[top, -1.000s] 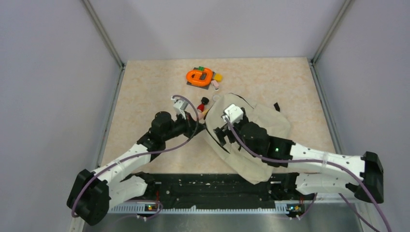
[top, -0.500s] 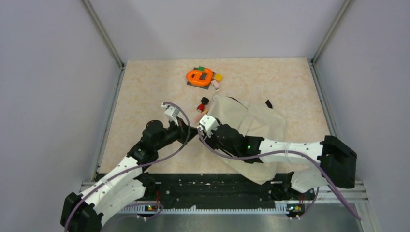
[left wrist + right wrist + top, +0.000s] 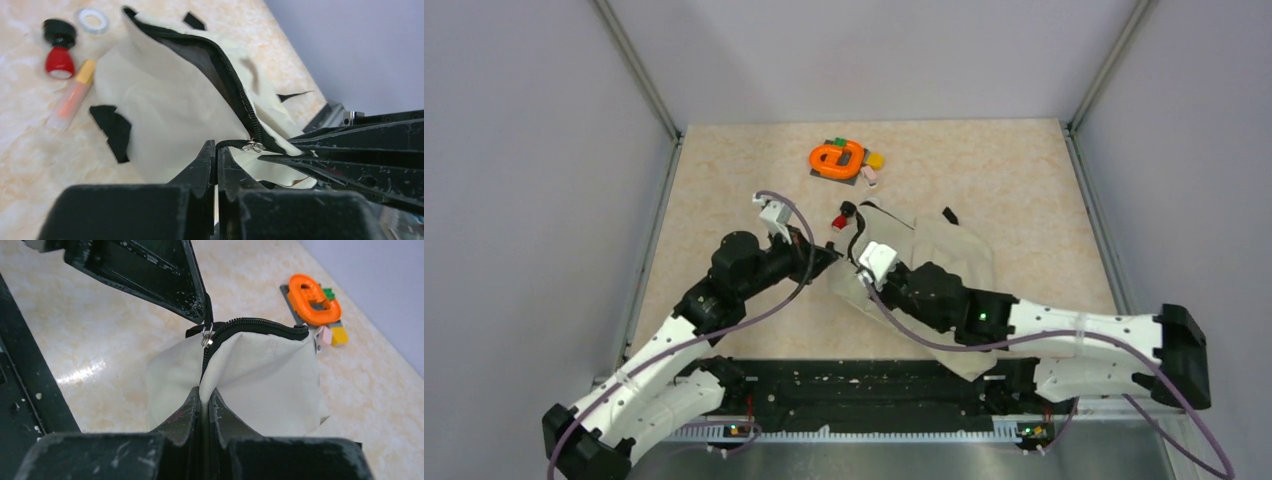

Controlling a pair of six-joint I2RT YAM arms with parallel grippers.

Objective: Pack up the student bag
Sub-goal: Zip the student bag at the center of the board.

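Note:
The student bag (image 3: 944, 255) is a cream fabric pack lying crumpled in the middle of the table. Its black zipper (image 3: 235, 85) is partly open, and grey lining shows inside. My left gripper (image 3: 216, 147) is shut on the black cord of the zipper pull (image 3: 254, 146) at the bag's near-left corner (image 3: 832, 253). My right gripper (image 3: 205, 396) is shut on a fold of the bag's cream fabric (image 3: 260, 375) just below that pull (image 3: 206, 337). The two grippers sit almost tip to tip.
An orange holder (image 3: 837, 159) lies on a dark pad at the back, with yellow and pink erasers (image 3: 872, 166) beside it. A red and black stamp (image 3: 59, 47), an orange tube (image 3: 74, 96) and a white ring (image 3: 93, 19) lie just left of the bag.
My right gripper came off the top of the bag to its near-left edge and shut on the fabric. The left arm rose with the zipper cord, and the bag shifted left.

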